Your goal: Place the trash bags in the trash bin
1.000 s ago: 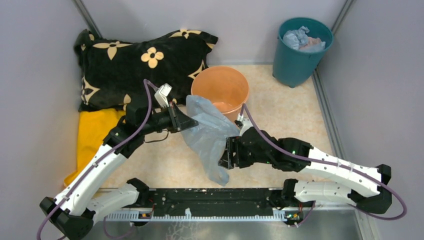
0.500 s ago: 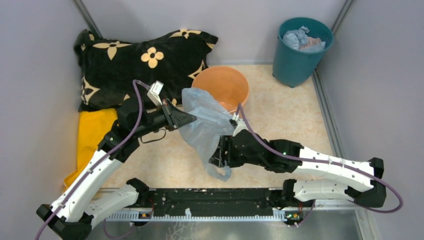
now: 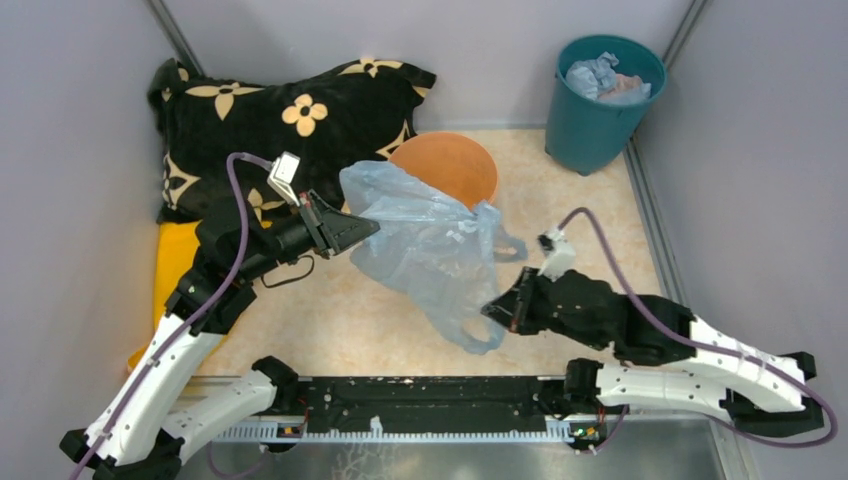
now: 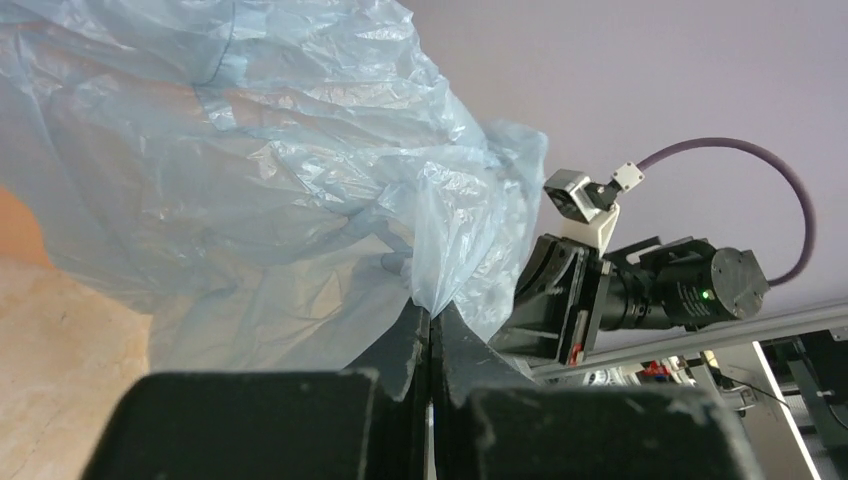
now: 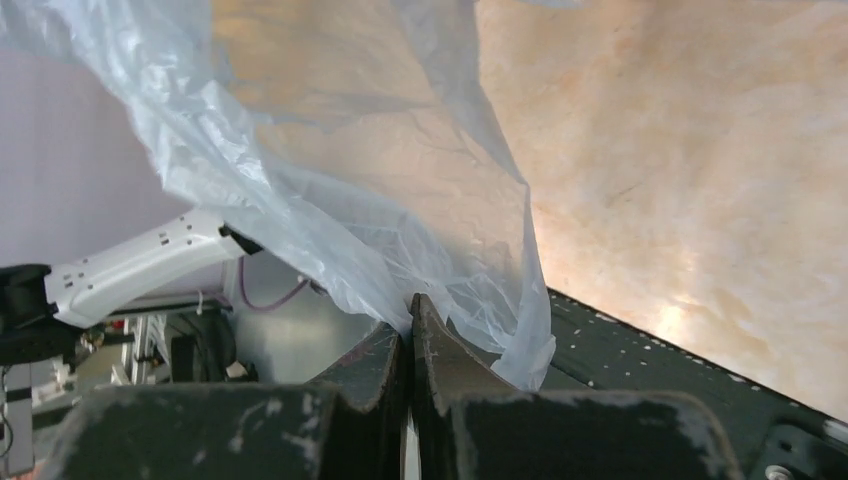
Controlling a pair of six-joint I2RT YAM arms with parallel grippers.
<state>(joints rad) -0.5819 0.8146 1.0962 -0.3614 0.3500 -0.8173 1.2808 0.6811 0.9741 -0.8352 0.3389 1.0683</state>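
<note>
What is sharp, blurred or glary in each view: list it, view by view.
Top external: even light, everything sharp but the moving right arm, the trash bag showing only faint sheen. Left wrist: bag crinkles crisp with white highlights, the dark left gripper soft because it sits so near the lens. Right wrist: floor beyond the film blurred, with a bright glare patch low right, and the right gripper in shadow.

Left arm [image 3: 175, 345] angles rightward, left fingers [image 4: 403, 350] pinched tight; right arm [image 3: 700, 350] leftward, right fingers [image 5: 442, 362] likewise.

1 overhead view looks down; 2 wrist views (very close) share the trash bag [image 3: 430, 240].
</note>
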